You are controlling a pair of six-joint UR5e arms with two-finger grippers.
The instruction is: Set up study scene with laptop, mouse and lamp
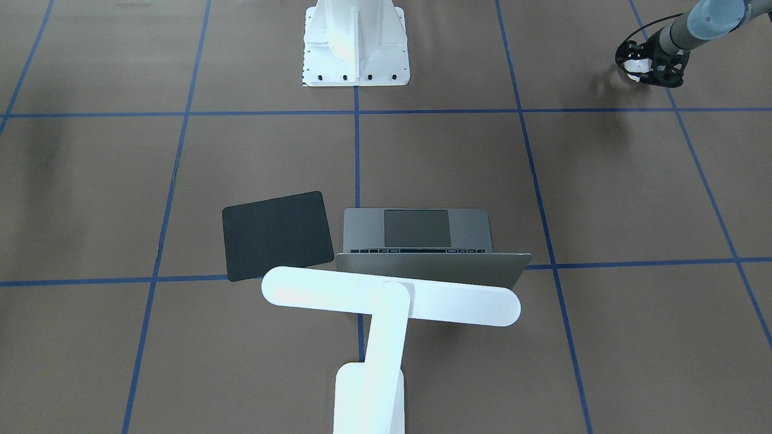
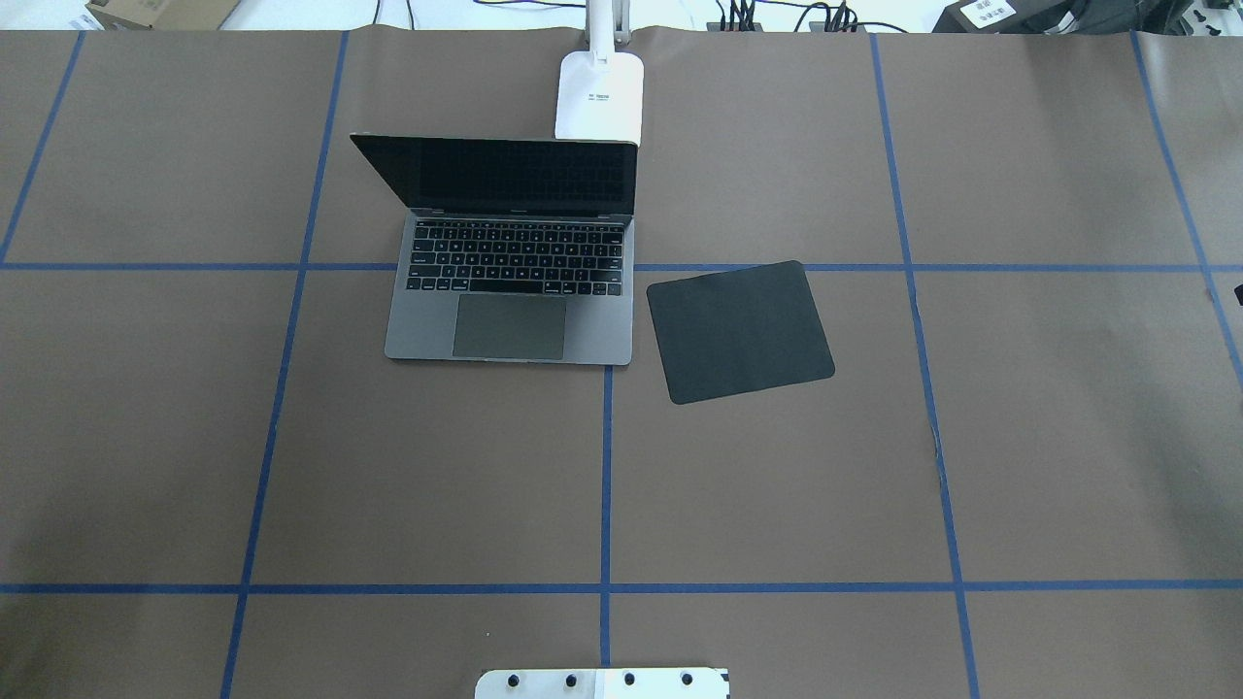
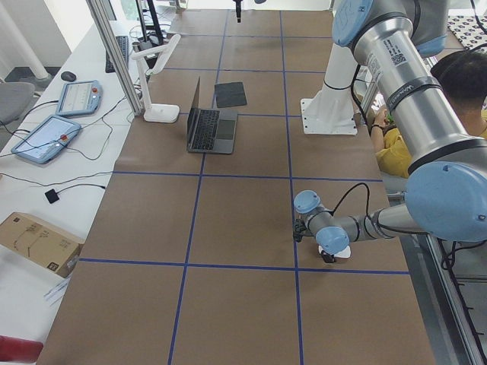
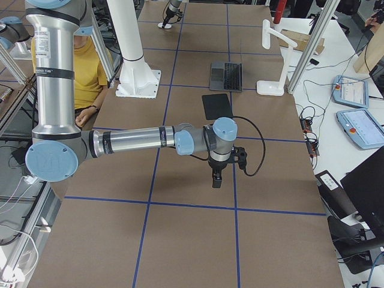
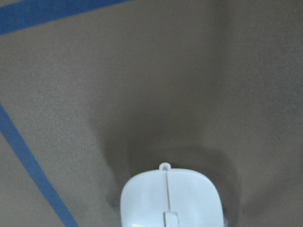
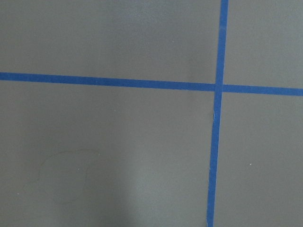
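Note:
The laptop (image 2: 515,254) stands open at the far middle of the table, its keys facing the robot; it also shows in the front view (image 1: 416,238). The white lamp (image 1: 386,301) stands behind it, its base (image 2: 600,95) on the table. The white mouse (image 5: 170,198) lies at the bottom of the left wrist view and shows small in the front view (image 1: 633,65). My left gripper (image 1: 640,69) is low over the table near the robot's side, its black fingers close on both sides of the mouse. My right gripper (image 4: 216,182) hangs over bare table; it is open.
A thin black square mat (image 2: 738,330) lies right of the laptop. The white pedestal (image 1: 356,42) stands at the robot's side of the table. Blue tape lines cross the brown cover. A person in yellow (image 4: 90,66) sits behind the robot.

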